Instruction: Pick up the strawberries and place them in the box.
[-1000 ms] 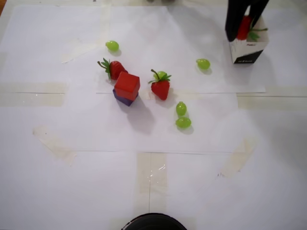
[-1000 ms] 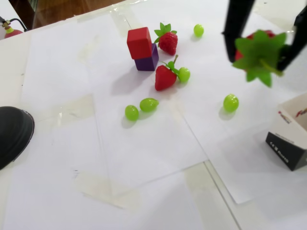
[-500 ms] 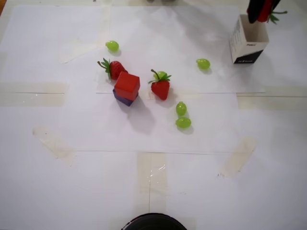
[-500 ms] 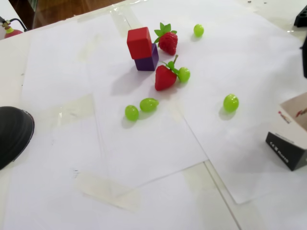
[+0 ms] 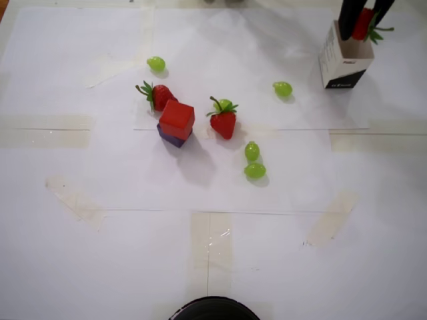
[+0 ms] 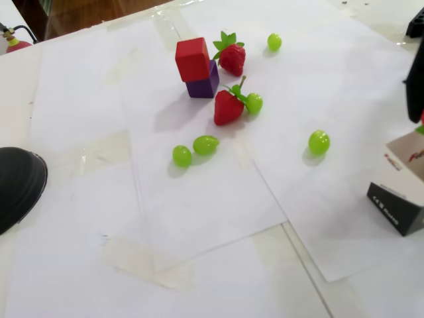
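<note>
My gripper (image 5: 361,29) is at the top right of the overhead view, shut on a red strawberry (image 5: 363,22) whose green leaves stick out to the right. It holds the berry just over the mouth of the white box (image 5: 342,65), which has a black band at its base. The box also shows at the right edge of the fixed view (image 6: 396,191), with the dark arm (image 6: 416,86) above it. Two more strawberries lie on the paper: one (image 5: 161,97) (image 6: 232,58) touching the red cube, one (image 5: 224,122) (image 6: 228,107) to the cube's right.
A red cube (image 5: 177,119) (image 6: 193,58) sits on a purple block (image 5: 171,138) (image 6: 204,83). Several green grapes lie scattered, e.g. (image 5: 156,63), (image 5: 282,89), (image 5: 255,171); one (image 6: 254,103) touches the middle strawberry. A black rounded object (image 6: 16,185) sits at the table edge.
</note>
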